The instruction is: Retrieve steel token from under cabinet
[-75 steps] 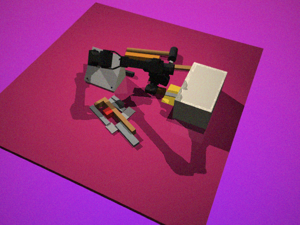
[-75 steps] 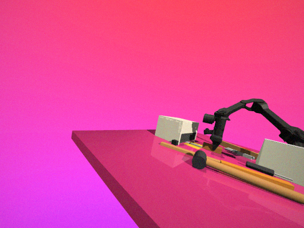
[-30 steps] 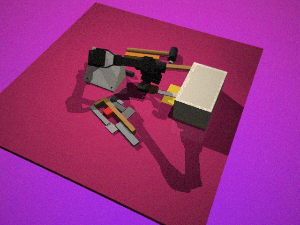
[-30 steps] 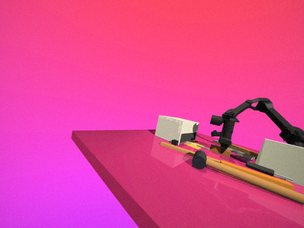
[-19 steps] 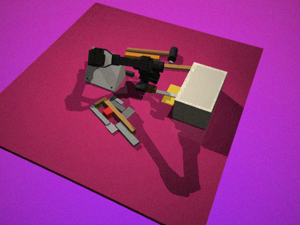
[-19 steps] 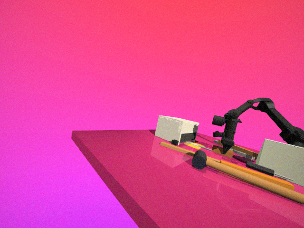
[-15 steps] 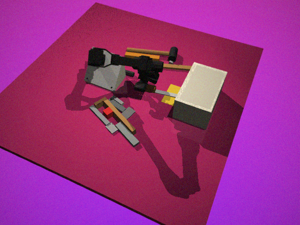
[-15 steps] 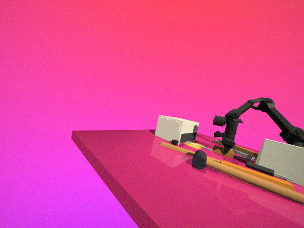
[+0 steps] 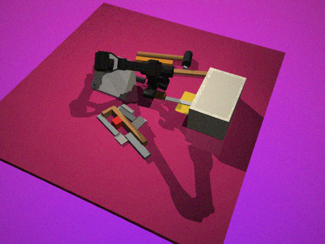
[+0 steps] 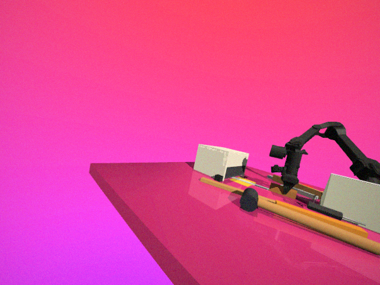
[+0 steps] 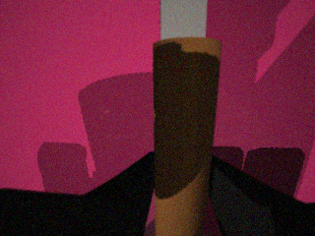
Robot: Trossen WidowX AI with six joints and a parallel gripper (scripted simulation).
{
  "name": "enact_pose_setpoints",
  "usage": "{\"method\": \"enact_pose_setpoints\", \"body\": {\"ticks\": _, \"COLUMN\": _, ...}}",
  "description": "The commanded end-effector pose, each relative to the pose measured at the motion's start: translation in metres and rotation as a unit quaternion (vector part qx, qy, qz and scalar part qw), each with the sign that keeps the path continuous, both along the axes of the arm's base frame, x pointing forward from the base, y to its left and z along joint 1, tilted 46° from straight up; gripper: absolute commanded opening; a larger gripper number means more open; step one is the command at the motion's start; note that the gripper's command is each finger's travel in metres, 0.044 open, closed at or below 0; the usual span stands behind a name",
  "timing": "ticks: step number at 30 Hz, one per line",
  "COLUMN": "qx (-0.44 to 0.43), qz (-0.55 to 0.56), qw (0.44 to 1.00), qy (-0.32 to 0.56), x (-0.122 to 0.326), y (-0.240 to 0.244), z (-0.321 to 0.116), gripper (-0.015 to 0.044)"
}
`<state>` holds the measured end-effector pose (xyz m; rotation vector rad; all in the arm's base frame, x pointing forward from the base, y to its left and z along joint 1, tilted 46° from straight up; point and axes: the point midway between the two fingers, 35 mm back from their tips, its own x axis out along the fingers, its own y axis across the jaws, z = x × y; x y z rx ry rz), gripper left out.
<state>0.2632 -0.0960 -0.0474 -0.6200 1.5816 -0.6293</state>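
My gripper [image 9: 153, 94] [image 10: 286, 190] [image 11: 179, 158] is shut on the brown handle [image 9: 160, 95] [image 11: 186, 113] of a tool with a long flat grey blade [image 9: 175, 100] [image 11: 183, 20]. The blade points at the white cabinet [image 9: 218, 94] [image 10: 210, 161] and crosses above or on the yellow marked area [image 9: 189, 95] [image 10: 244, 183] in front of it. The cabinet hides the blade's far end in the top view. The steel token cannot be made out in any view. The wrist view shows only the handle and the start of the blade.
A mallet [image 9: 187, 58] [image 10: 249, 199], an orange bar [image 9: 167, 62] and a wooden stick [image 9: 190, 72] lie to one side, the stick reaching the cabinet. On the other side lie several grey plates [image 9: 138, 145], an angled wooden piece [image 9: 128, 123] and a red block [image 9: 117, 121].
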Motion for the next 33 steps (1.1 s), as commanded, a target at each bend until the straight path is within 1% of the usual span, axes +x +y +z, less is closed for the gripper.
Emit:
{"method": "enact_pose_setpoints", "body": {"ticks": 1, "qx": 0.000, "qz": -0.003, "qw": 1.000, "qy": 0.001, "x": -0.008, "y": 0.000, "z": 0.000, "gripper": 0.0000}}
{"method": "enact_pose_setpoints", "body": {"ticks": 33, "qx": 0.000, "qz": -0.003, "qw": 1.000, "qy": 0.002, "x": -0.045, "y": 0.001, "z": 0.003, "gripper": 0.0000}}
